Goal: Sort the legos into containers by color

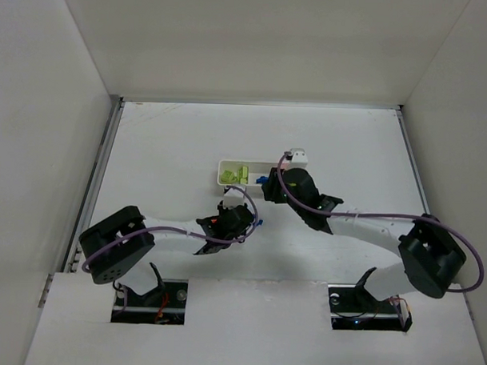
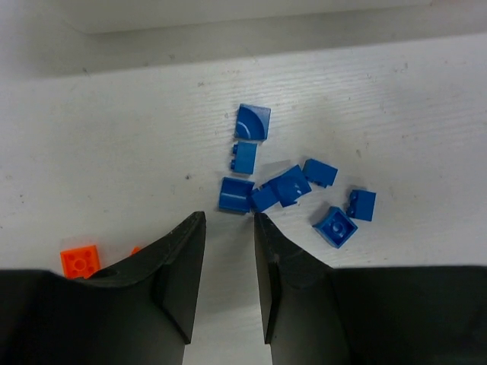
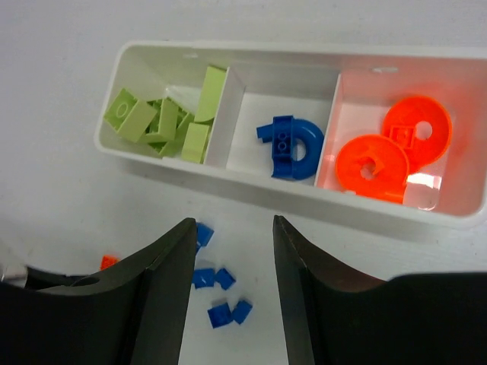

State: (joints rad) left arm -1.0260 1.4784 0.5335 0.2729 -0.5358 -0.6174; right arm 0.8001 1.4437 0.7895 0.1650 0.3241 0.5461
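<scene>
Left gripper (image 2: 228, 228): jaws stand apart with a narrow gap between them and nothing in it. It hangs low over the table (image 2: 114, 137), aimed at the loose blue bricks (image 2: 289, 182), which lie scattered just ahead of the fingertips and slightly to their right. The nearest brick lies just off the tip of the right-hand jaw. The narrow setting suits pieces far smaller than the jaws themselves. One orange brick (image 2: 80, 261) lies beside the outer face of the left-hand jaw, apart from the blue group.

Right gripper (image 3: 233, 228): jaws stand wider and are likewise empty. It is poised on the near side of the white tray (image 3: 304, 199), whose long side runs across the view just beyond the fingertips. This pose is over open table, not over a compartment, and no piece can be seen falling. Ahead and to the left of the jaws, the end compartment holds the green bricks (image 3: 163, 118). Straight ahead, the middle compartment holds a single blue arch (image 3: 293, 144). Ahead and to the right, the far compartment holds two orange discs (image 3: 392, 144).

Judgement: green appears sorted, while most blue pieces and at least one orange piece remain on the table, so the task is partly done. The tight cluster risks the jaws nudging neighbours aside when one brick is pinched.
</scene>
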